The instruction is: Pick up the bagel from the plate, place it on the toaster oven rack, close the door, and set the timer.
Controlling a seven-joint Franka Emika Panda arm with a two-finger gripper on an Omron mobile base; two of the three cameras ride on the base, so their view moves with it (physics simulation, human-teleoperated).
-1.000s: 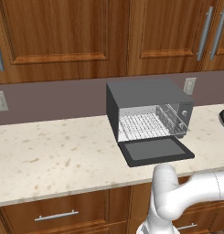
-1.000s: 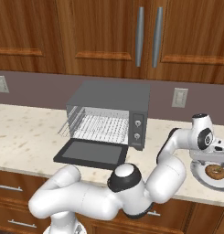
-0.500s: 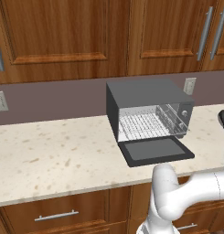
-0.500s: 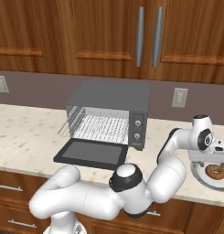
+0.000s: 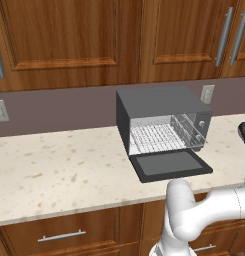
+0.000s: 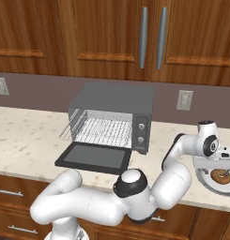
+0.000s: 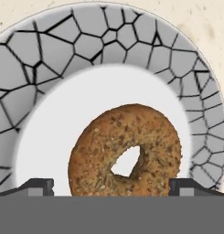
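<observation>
Straddling bagel (image 7: 126, 153) on plate (image 7: 49, 59), hand (image 7: 112, 186) spread

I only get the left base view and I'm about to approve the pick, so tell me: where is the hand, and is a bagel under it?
Observer: Yes. In the hand view the bagel lies flat on a plate with a cracked grey rim, and the hand is right above it.
Operator: Are the fingers closed on it?
Observer: No. The two fingertips stand wide apart, one at each side of the bagel, so the hand is open.
Operator: Where is that plate relative to the oven?
Observer: In the right base view it sits on the counter to the right of the toaster oven, past the knob panel.
Operator: Is the oven ready?
Observer: Its door lies folded down and the toaster oven rack is bare.
</observation>
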